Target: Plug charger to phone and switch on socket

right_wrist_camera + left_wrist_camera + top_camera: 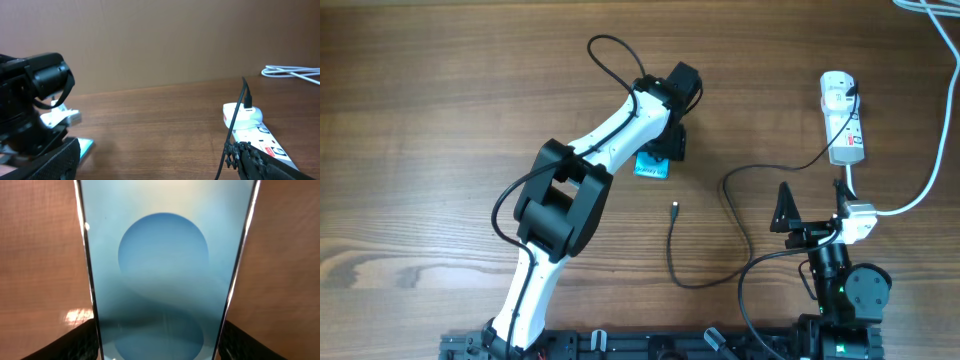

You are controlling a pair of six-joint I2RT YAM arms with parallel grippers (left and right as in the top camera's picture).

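Reaching far, your left gripper (665, 148) straddles the phone (651, 166), grip unclear; nearby, your folded-back right gripper (155, 167) gapes empty.

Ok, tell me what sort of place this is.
Probably a robotics lab bench: a left arm and right arm mounted at a wooden table's edge, with a phone, charger cable and power strip laid out.
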